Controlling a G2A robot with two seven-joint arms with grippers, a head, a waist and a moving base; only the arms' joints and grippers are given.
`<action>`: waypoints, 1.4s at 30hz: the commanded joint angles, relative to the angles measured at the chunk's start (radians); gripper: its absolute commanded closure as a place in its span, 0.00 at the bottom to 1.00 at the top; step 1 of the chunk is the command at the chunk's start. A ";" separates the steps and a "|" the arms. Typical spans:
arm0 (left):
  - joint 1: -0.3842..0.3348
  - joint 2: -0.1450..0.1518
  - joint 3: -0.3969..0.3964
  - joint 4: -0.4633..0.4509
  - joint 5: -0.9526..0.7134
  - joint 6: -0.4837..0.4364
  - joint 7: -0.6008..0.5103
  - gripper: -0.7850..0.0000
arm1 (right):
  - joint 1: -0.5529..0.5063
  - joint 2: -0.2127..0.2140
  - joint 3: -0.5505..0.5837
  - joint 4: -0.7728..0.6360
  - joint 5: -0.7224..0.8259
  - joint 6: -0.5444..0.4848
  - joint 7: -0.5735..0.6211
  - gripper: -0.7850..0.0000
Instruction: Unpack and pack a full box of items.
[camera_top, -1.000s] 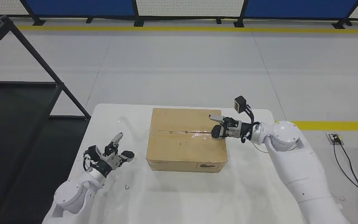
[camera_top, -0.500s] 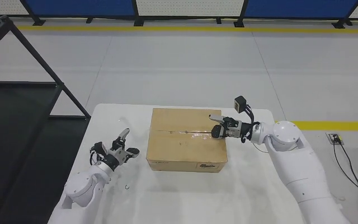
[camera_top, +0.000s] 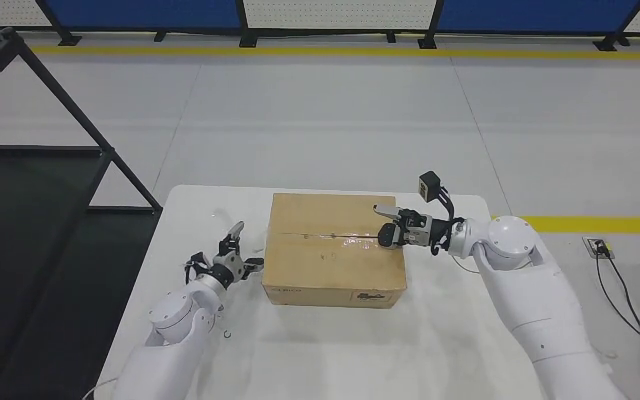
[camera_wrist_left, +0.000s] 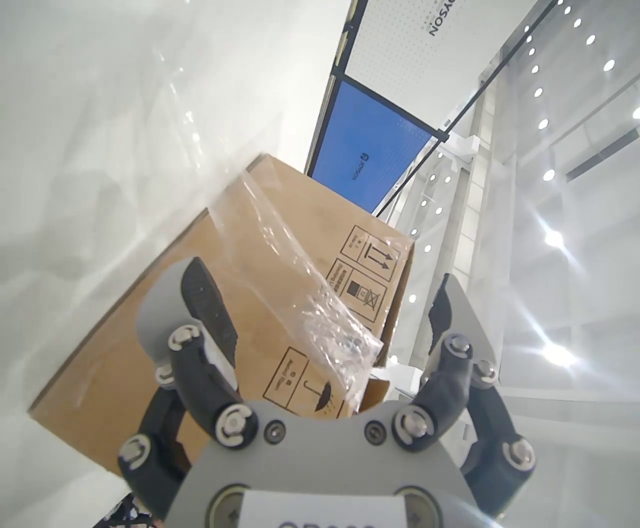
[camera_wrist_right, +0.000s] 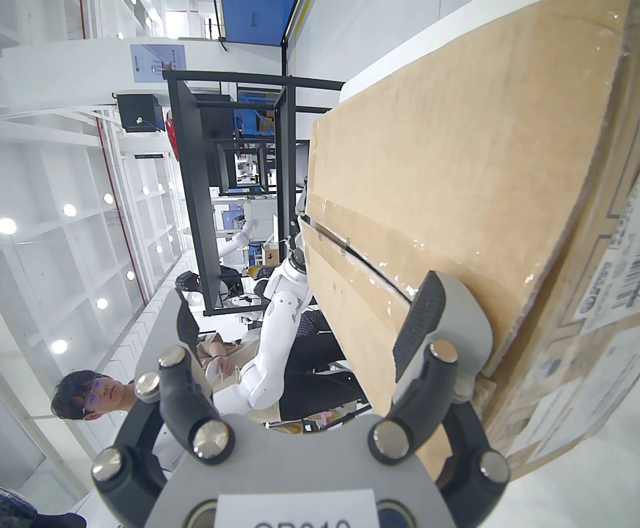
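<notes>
Left gripper (camera_top: 245, 248) (camera_wrist_left: 320, 285) swings in from the near-left of the table (camera_top: 330, 340) and now sits just beside the box's left face, jaws wide, nothing held. Closed box (camera_top: 330, 255) sits mid-table, its tape seam (camera_top: 335, 237) running left to right across the lid. A loose clear tape tail (camera_wrist_left: 310, 295) hangs on that left face. Right gripper (camera_top: 386, 225) (camera_wrist_right: 305, 300) waits at the seam's right end, spread open and empty, one finger at the lid's edge. Best play, I'd say: pinch that tail squarely and peel low along the seam, with the right arm bracing against sliding.
</notes>
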 joint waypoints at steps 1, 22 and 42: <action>-0.020 -0.007 0.018 0.030 -0.005 -0.018 0.014 0.00 | 0.000 0.000 0.000 0.000 0.000 0.000 0.000 0.00; -0.014 -0.025 -0.039 0.009 0.024 -0.295 0.183 0.00 | 0.000 0.000 0.000 0.000 0.000 0.000 0.000 0.00; 0.123 -0.003 -0.158 -0.205 0.216 -0.298 0.264 0.00 | 0.000 0.000 0.000 0.000 0.000 0.000 0.000 0.00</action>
